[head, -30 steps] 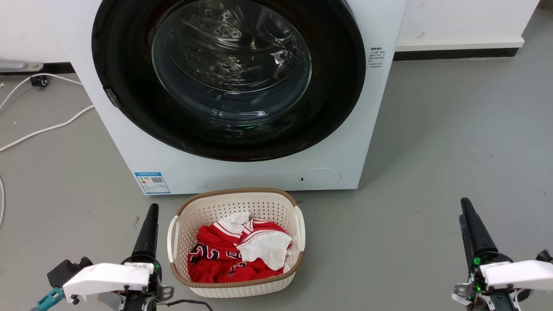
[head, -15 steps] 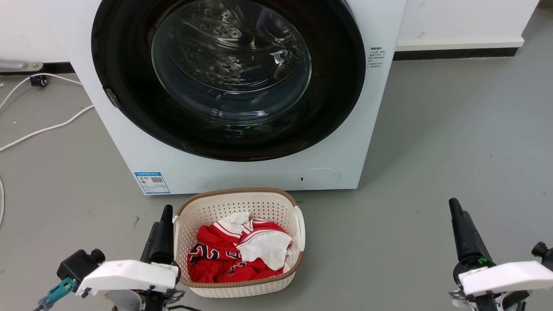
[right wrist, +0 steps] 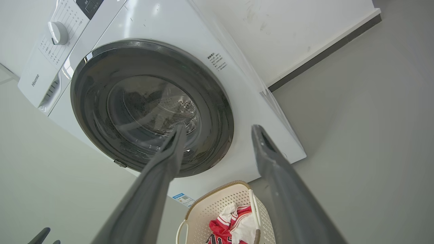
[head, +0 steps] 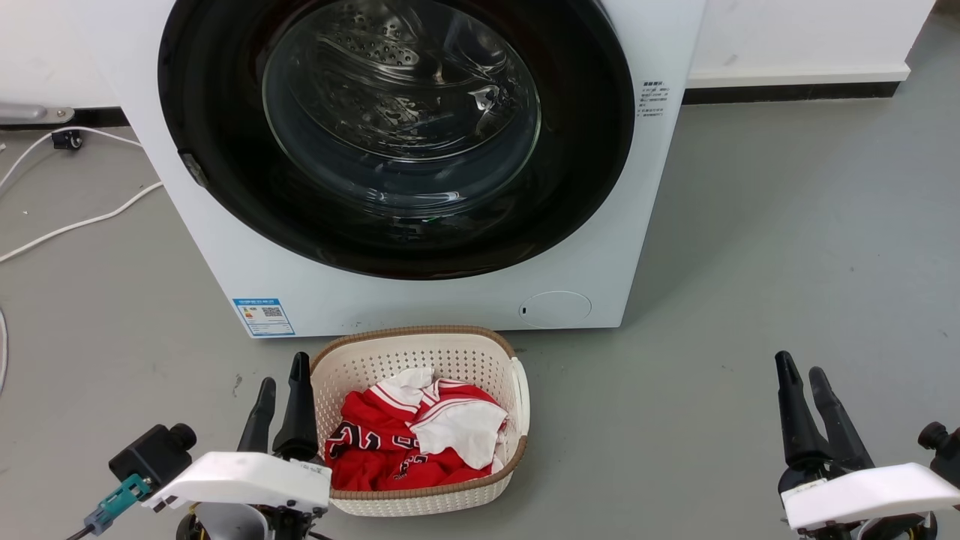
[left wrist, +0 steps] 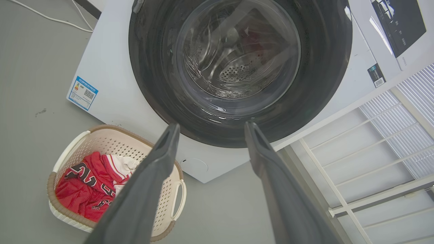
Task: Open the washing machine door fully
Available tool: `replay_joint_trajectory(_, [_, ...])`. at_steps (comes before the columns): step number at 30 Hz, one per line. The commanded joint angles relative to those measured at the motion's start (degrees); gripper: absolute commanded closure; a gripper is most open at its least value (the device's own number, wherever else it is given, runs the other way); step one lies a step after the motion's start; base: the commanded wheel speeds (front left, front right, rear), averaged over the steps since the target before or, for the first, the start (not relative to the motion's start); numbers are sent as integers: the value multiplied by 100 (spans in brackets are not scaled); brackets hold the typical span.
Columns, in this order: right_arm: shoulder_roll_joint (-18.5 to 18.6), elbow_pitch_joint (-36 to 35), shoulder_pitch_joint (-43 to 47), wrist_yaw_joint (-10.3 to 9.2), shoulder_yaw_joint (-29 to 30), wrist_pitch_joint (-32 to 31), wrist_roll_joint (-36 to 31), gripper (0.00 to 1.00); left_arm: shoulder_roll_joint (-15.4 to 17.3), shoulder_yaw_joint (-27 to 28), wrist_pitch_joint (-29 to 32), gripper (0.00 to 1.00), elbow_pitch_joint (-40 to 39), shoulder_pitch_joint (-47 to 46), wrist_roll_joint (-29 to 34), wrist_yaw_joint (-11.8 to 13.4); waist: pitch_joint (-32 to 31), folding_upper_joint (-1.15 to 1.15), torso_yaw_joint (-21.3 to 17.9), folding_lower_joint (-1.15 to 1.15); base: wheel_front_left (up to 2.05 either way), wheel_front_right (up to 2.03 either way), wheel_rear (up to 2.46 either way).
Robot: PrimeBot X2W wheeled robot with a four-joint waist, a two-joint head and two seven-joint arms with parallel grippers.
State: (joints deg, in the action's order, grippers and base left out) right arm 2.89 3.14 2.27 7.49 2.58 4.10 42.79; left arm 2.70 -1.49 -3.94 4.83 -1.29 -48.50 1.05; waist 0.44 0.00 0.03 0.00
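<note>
The white washing machine (head: pixel 420 300) stands ahead on the grey floor. Its round glossy black washing machine door (head: pixel 585 150) lies flush against the front, and the steel drum shows through the glass bowl. A small latch piece (head: pixel 196 169) sits on the door's left rim. My left gripper (head: pixel 283 373) hovers low at the left, beside the laundry basket, open and holding nothing. My right gripper (head: pixel 799 366) hovers low at the right, also open and holding nothing. In the left wrist view the open left gripper (left wrist: pixel 212 126) points at the door (left wrist: pixel 152 67). In the right wrist view the open right gripper (right wrist: pixel 218 127) frames the door (right wrist: pixel 88 112).
A cream perforated basket (head: pixel 420 349) with red and white clothes sits directly in front of the machine, close to my left fingers. White cables (head: pixel 75 223) run over the floor at the left. A white rack (left wrist: pixel 373 142) stands beside the machine. Bare floor spreads to the right.
My left gripper has shifted right towards the basket, and its fingers now show apart. My right gripper has shifted a little, its fingers also apart. The door has not moved.
</note>
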Motion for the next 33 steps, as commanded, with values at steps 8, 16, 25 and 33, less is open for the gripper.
replay_joint_trajectory(8, [9, -275, 79, 1, -69, 200, -882, 0, 17, -116, -211, 0, -212, 70, 807, 115, 5, 0, -3, 0, 0, 0, 0])
replay_joint_trajectory(16, [8, -396, 167, 1, -98, 329, -1510, 0, 18, -218, -344, 0, -273, 133, 1359, 206, 14, 0, 1, 0, 0, 0, 0])
replay_joint_trajectory(25, [6, -515, 242, 1, -144, 458, -2096, 0, 19, -301, -465, 0, -306, 188, 1880, 266, 11, 0, 5, 0, 0, 0, 0])
replay_joint_trajectory(33, [5, -634, 327, 1, -162, 572, -2614, 0, 20, -361, -584, 0, -361, 253, 2353, 355, 11, 0, 4, 0, 0, 0, 0])
